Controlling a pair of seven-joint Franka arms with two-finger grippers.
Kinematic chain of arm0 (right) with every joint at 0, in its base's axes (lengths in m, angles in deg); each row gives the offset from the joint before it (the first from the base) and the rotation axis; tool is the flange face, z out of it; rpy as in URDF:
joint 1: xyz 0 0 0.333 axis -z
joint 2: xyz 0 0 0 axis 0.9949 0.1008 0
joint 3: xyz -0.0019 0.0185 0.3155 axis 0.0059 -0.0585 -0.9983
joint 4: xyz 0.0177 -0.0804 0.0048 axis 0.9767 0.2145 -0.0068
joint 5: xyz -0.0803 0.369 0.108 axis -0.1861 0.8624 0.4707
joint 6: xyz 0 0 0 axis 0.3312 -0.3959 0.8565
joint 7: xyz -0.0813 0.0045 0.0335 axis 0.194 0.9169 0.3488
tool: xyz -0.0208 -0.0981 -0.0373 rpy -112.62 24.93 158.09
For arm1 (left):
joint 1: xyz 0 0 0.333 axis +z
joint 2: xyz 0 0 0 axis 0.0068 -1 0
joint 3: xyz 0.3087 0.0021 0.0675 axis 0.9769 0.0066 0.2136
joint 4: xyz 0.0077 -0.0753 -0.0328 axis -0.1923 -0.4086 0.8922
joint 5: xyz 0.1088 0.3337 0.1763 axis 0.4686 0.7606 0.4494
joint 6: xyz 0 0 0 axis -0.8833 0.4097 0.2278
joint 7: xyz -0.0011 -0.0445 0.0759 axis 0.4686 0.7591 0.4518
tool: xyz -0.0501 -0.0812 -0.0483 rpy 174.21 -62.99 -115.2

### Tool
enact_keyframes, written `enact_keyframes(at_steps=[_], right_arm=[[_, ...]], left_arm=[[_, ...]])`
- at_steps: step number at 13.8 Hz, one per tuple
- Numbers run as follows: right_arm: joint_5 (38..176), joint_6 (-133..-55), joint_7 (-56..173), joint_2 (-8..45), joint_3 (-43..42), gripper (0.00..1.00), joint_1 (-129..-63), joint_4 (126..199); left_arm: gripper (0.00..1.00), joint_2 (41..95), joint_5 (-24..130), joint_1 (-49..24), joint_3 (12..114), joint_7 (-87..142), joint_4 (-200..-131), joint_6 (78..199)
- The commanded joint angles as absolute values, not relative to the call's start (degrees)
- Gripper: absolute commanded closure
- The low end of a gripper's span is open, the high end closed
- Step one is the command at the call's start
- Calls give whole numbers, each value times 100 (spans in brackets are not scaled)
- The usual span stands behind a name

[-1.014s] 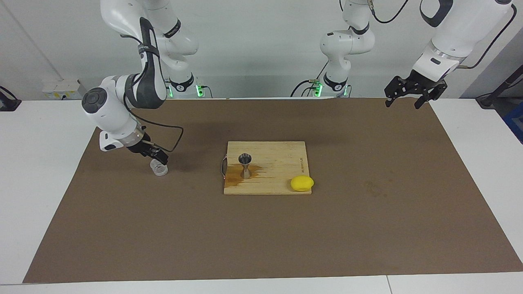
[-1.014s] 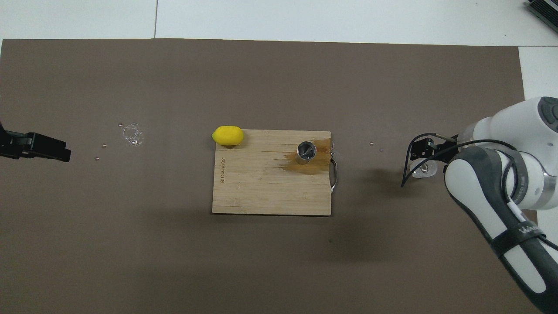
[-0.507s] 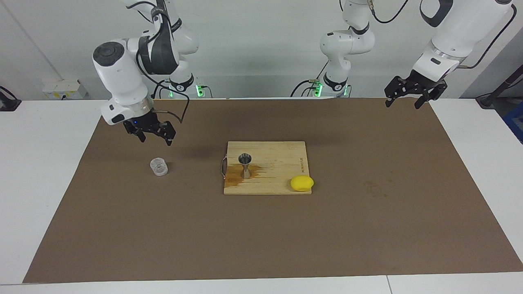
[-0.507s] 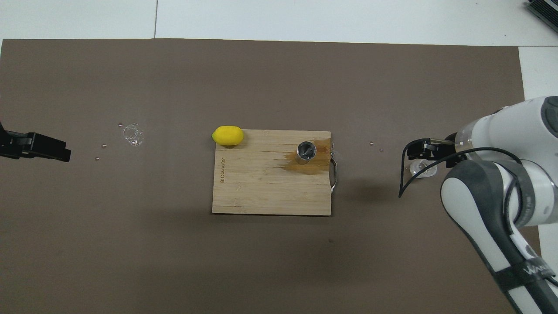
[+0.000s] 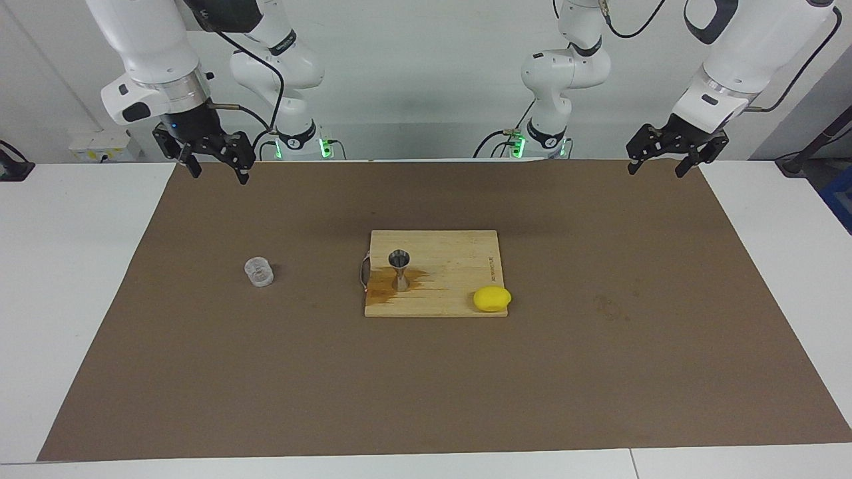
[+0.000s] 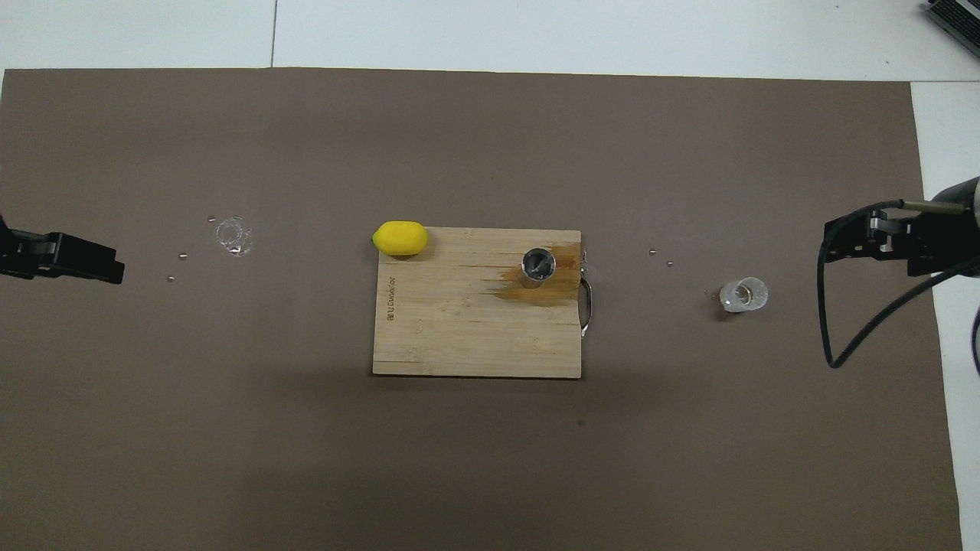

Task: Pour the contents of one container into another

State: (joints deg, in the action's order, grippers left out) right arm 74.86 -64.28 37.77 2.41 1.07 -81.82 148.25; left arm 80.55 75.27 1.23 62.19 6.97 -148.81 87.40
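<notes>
A small clear glass tumbler (image 5: 259, 272) stands upright and alone on the brown mat (image 5: 599, 372), toward the right arm's end of the table and well apart from the wooden cutting board (image 5: 452, 293) at the mat's centre. The steel jigger (image 5: 399, 269) stands upright on the board, at the edge nearest the tumbler, beside the board's metal handle (image 5: 363, 271). An amber wet stain (image 5: 381, 287) spreads over the wood around the jigger's foot. A yellow lemon (image 5: 492, 299) rests at the board's corner toward the left arm's end, on the edge farther from the robots.

The right gripper (image 5: 214, 163) hangs high over the mat's end on the right arm's side, well apart from the tumbler and above it; its fingers stand apart and hold nothing. The left gripper (image 5: 667, 161) waits raised over the middle of the mat's edge at the left arm's end, its fingers likewise spread and empty.

In the overhead view a faint ring-shaped wet mark (image 6: 233, 234) and a few small droplets (image 6: 178, 266) lie on the mat toward the left arm's end, and two more droplets (image 6: 661, 257) lie between board and tumbler.
</notes>
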Motion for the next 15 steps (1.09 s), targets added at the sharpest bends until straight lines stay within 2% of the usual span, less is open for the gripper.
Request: enact_keyframes(at_steps=[1,3,4,15], right_arm=[[7504,-6271,3961,443,90,7,-8167,14654],[7548,-6271,4022,347,90,5,-8167,14882],[7548,-6280,4049,250,99,0,-8167,15040],[7522,-6491,4374,232,90,0,-8176,15086]], left_arm=[[0,8223,7610,75,6245,772,-15068,8744],[0,8223,7610,75,6245,772,-15068,8744],[0,8223,7610,75,6245,772,-15068,8744],[0,8223,7610,75,6254,772,-15068,8744]])
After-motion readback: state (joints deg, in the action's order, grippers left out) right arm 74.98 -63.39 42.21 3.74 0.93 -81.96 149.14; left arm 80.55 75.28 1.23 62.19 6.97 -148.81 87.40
